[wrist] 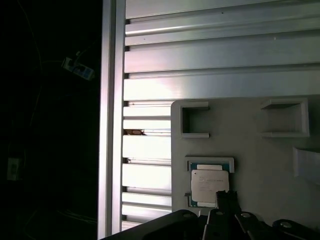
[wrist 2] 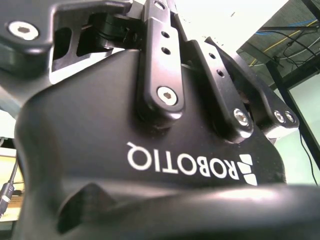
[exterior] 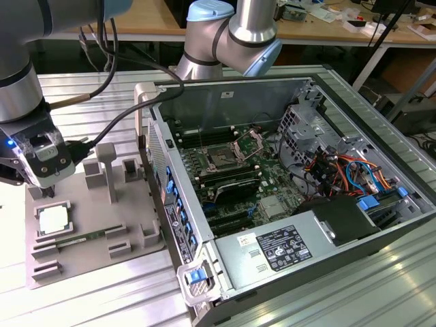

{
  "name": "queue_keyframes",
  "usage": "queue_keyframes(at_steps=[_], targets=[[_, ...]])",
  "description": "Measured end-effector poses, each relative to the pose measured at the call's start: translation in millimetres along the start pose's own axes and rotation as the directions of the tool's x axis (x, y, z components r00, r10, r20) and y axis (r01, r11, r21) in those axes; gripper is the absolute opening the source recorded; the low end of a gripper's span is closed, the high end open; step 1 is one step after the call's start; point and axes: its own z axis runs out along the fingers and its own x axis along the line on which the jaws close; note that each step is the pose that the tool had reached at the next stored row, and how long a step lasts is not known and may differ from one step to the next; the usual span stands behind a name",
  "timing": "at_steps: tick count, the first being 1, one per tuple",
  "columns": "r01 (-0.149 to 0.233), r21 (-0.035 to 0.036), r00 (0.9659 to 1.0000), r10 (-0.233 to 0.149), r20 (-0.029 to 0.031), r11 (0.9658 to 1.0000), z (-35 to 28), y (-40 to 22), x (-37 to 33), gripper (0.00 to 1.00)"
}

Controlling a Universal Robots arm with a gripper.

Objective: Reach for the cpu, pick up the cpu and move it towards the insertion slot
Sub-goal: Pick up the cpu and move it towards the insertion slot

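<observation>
The cpu (exterior: 54, 219) is a small whitish-silver square chip lying flat in a shallow nest at the exterior view's left end of the grey fixture plate (exterior: 136, 255). My gripper (exterior: 46, 192) hangs just above the chip's far edge, a short gap off it. In the first wrist view the cpu (wrist: 209, 186) lies on the plate (wrist: 260, 165), with dark parts of my gripper (wrist: 226, 207) right at its edge. The gripper's black body (wrist 2: 150, 150) shows close up in the second wrist view. The insertion slot (exterior: 221, 160) is the dark square socket on the green motherboard inside the open computer case, bracket raised.
A long green memory stick (exterior: 78, 240) lies on the fixture plate beside the cpu, among grey posts (exterior: 107, 170) and brackets. The open computer case (exterior: 272, 252) holds a green motherboard (exterior: 276, 208), cables and a power supply. Slatted aluminium table (wrist: 200, 60) runs underneath, with a dark drop beyond its edge.
</observation>
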Motion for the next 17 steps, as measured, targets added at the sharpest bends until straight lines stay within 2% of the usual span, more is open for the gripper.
queue_keyframes(at_steps=[17], targets=[[0.0, 0.0, 1.0, 0.0, 0.0, 1.0, 4.2, -0.2, 0.0, 0.11]])
